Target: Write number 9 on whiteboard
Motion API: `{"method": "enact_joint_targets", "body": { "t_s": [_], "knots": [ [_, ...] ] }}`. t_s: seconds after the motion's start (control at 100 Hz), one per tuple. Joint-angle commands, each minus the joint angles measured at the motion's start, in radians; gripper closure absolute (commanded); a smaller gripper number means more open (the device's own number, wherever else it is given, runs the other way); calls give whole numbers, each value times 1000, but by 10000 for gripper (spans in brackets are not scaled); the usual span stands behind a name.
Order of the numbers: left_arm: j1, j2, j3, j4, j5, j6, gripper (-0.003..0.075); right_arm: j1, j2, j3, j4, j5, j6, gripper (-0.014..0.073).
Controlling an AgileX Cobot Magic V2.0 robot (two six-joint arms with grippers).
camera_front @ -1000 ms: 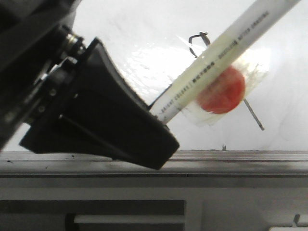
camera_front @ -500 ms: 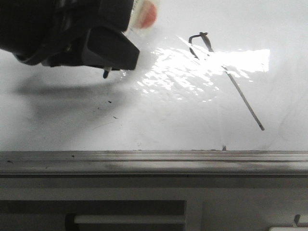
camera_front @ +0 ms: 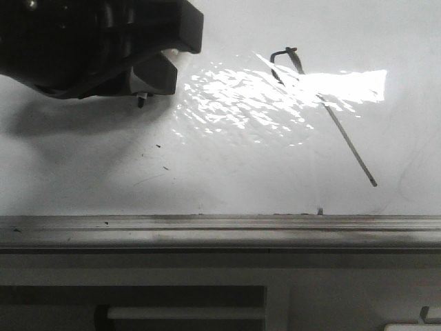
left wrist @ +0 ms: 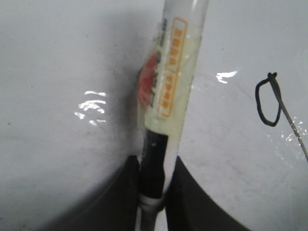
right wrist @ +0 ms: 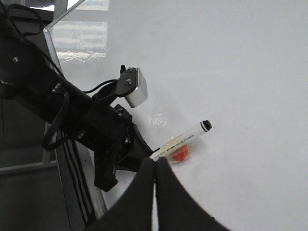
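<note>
The number 9 (camera_front: 344, 136) is a thin black stroke on the glossy whiteboard (camera_front: 227, 172), right of centre in the front view, with a small loop and a long slanted tail. My left gripper (camera_front: 162, 58) is at the upper left, well left of the 9. It is shut on a white marker (left wrist: 175, 82) with a yellow label and a red sticker. The 9's loop (left wrist: 272, 77) shows beside the marker in the left wrist view. In the right wrist view my right gripper (right wrist: 155, 163) is shut and empty, over the board (right wrist: 231, 62), near the marker (right wrist: 185, 139).
A grey metal rail (camera_front: 220, 231) runs along the board's near edge, with a grey frame below it. Small dark specks (camera_front: 158, 146) lie on the board. Bright glare (camera_front: 275, 96) covers the middle. The left arm with its camera (right wrist: 86, 120) stands by the board's edge.
My left gripper with the marker has moved from close in front of the 9 up and to the left. The whole stroke now shows. The 9 itself has not changed.
</note>
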Motion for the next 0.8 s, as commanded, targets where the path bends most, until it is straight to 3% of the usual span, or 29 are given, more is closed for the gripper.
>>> {"method": "enact_joint_targets", "body": {
  "t_s": [0.0,0.16,0.35,0.58,0.79],
  "knots": [
    [8,18,-17,-29,-77,-17,741,-2,-3,-29,17,-68,10,655],
    [8,22,-17,-46,-78,-17,705,-2,-3,-29,17,-68,10,655],
    [8,22,-17,-81,-78,-17,407,-2,-3,-29,19,-68,10,655],
    [8,22,-17,-107,-86,-17,320,-2,-3,-29,27,-64,10,655],
    [8,-52,-17,-113,5,-17,161,-2,-14,-27,27,-2,10,655]
  ]
}}
